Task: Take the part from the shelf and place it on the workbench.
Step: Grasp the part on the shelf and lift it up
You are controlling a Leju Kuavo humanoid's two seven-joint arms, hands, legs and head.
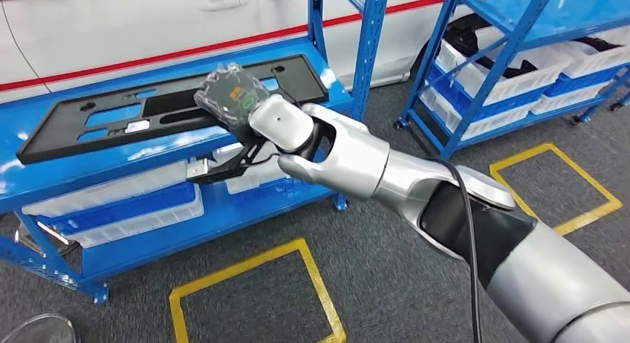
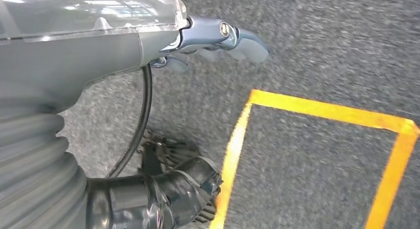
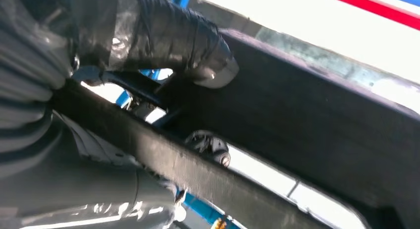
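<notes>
A long flat black part (image 1: 96, 116) with cut-out openings is held above the top of the blue shelf (image 1: 89, 172). My right hand (image 1: 234, 98), wrapped in a clear cover, sits at the part's right half. In the right wrist view its thumb (image 3: 198, 50) presses on the black part (image 3: 322, 120) while a dark finger (image 3: 210, 145) shows through an opening beneath, so the hand grips the part's bar. My left hand (image 2: 218, 40) hangs above grey carpet, holding nothing, its fingers loosely apart.
White bins (image 1: 111, 198) fill the shelf's lower level. A second blue rack (image 1: 512, 68) with white bins stands to the right. Yellow tape squares (image 1: 252, 298) (image 1: 557, 187) mark the grey floor. A white car body (image 1: 148, 24) is behind the shelf.
</notes>
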